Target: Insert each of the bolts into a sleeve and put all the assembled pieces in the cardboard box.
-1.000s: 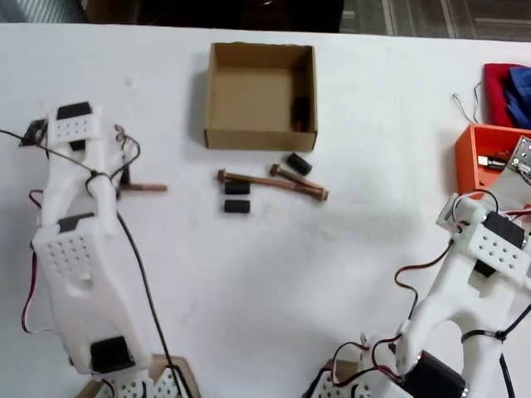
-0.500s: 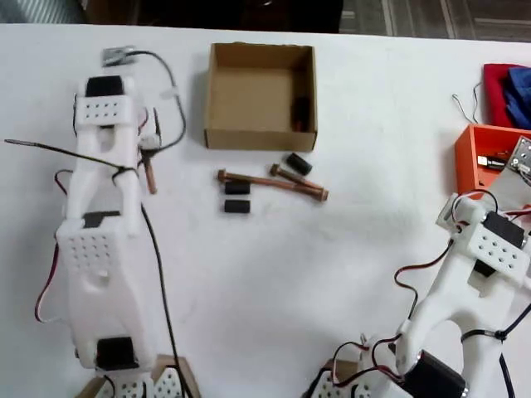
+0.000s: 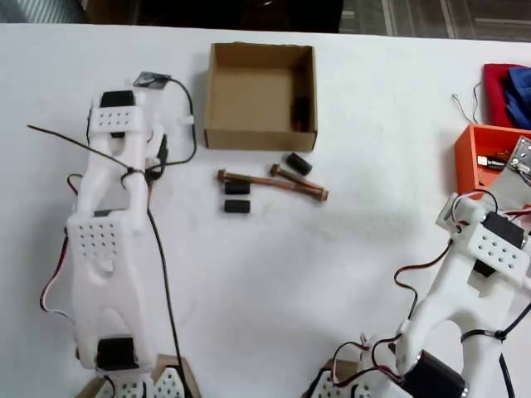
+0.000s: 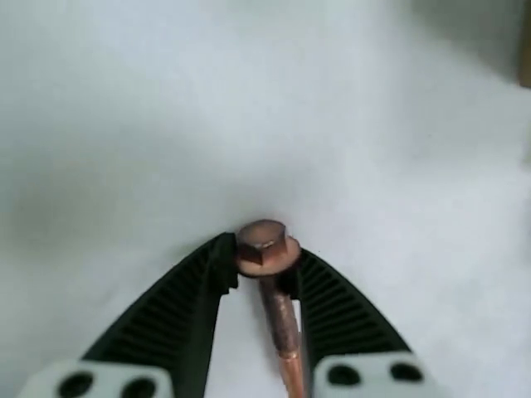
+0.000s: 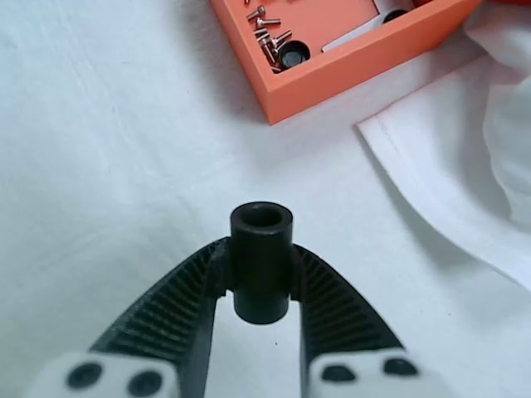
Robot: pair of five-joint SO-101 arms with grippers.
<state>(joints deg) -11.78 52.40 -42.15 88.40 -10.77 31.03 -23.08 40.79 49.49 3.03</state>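
Observation:
My left gripper [image 4: 261,253] is shut on a copper bolt [image 4: 264,245], gripped just under its hex head, above bare white table. From above, that gripper [image 3: 160,153] hangs left of the cardboard box [image 3: 220,91]. My right gripper [image 5: 261,265] is shut on an upright black sleeve [image 5: 261,249] with its bore open, and the right arm [image 3: 489,249] stays at the table's right side. Two more bolts [image 3: 270,181] lie crossed in front of the box, with three loose sleeves [image 3: 236,187] [image 3: 236,206] [image 3: 299,163] around them. A dark piece [image 3: 301,110] lies inside the box.
An orange tray [image 3: 477,157] with small screws and parts sits at the right edge, close to the right gripper [image 5: 332,75]. A white cloth [image 5: 465,166] lies beside it, and red and blue fabric [image 3: 506,91] behind. Loose cables [image 3: 166,274] trail along the left arm.
The left arm has swung right and away toward the box, carrying the bolt, which turned from lying sideways to pointing along the arm. The right arm has kept still.

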